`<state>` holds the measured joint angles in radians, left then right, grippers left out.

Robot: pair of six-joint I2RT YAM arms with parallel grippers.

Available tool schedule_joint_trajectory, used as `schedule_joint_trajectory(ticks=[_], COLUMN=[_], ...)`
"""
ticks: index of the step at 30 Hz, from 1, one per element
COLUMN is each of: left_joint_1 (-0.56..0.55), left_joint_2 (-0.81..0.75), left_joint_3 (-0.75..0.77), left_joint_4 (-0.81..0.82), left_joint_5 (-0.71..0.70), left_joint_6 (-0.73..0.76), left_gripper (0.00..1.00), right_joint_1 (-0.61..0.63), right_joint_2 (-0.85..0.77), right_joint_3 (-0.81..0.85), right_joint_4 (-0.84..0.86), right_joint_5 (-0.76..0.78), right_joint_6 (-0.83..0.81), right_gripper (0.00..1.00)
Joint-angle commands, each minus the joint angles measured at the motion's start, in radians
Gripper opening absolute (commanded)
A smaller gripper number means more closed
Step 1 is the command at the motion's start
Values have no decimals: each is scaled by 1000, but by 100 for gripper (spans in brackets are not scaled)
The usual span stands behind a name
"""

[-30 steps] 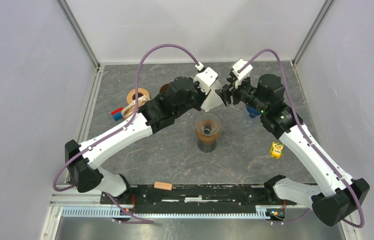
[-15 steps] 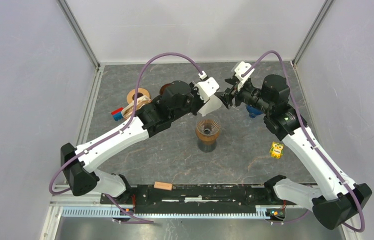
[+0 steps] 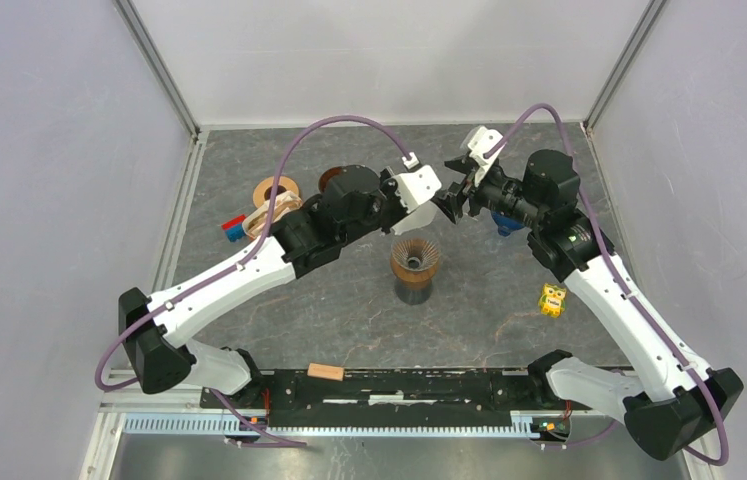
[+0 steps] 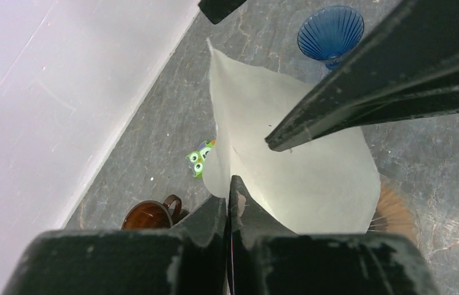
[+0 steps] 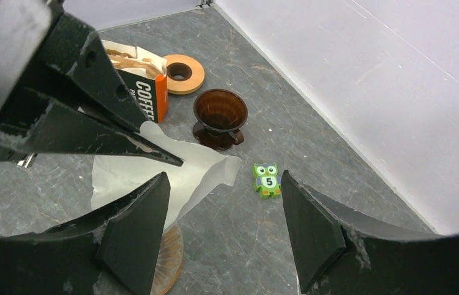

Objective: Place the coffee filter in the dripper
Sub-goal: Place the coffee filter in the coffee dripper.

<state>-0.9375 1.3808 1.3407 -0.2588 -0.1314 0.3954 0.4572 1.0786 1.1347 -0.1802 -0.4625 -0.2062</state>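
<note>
- The paper coffee filter [image 4: 300, 190] is not yet in the dripper. It hangs in the air, pinched at one edge by the closed jaws of the left gripper [image 4: 230, 184].
- The right gripper [image 5: 225, 178] has its jaws wide apart beside the filter and grips nothing.
- The ribbed dripper [image 3: 415, 258] stands just below on the counter [image 3: 349, 310]; I judge that opening and lowering the filter remain.
- An amber glass dripper [image 5: 219, 114], a blue dripper [image 4: 330, 31] and an owl toy [image 5: 267, 179] lie around, and none seems to block the way.

Grey table [image 3: 349, 300], ribbed dripper [image 3: 415, 258], tape roll [image 5: 195, 77], owl tile [image 5: 268, 179], yellow toy [image 3: 551, 299] perhaps
</note>
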Motion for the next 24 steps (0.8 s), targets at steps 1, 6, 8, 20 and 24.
schedule_joint_trajectory(ticks=[1, 6, 8, 20, 24], left_joint_1=[-18, -28, -30, -34, -35], left_joint_2=[-34, -35, -37, -60, -65], left_joint_3=[-11, -21, -28, -49, -47], left_joint_4=[42, 49, 51, 67, 44], left_joint_5=[-25, -42, -44, -48, -25], left_joint_6=[85, 113, 124, 196, 236], left_gripper=[8, 9, 9, 8, 7], right_joint_1=[-4, -5, -5, -7, -6], right_joint_2=[-2, 10, 9, -15, -14], right_joint_3=[6, 0, -4, -45, -47], right_joint_4=[46, 48, 42, 45, 55], right_joint_5=[1, 50, 77, 88, 70], right_joint_6=[44, 44, 31, 9, 20], right_gripper=[73, 69, 67, 65, 72])
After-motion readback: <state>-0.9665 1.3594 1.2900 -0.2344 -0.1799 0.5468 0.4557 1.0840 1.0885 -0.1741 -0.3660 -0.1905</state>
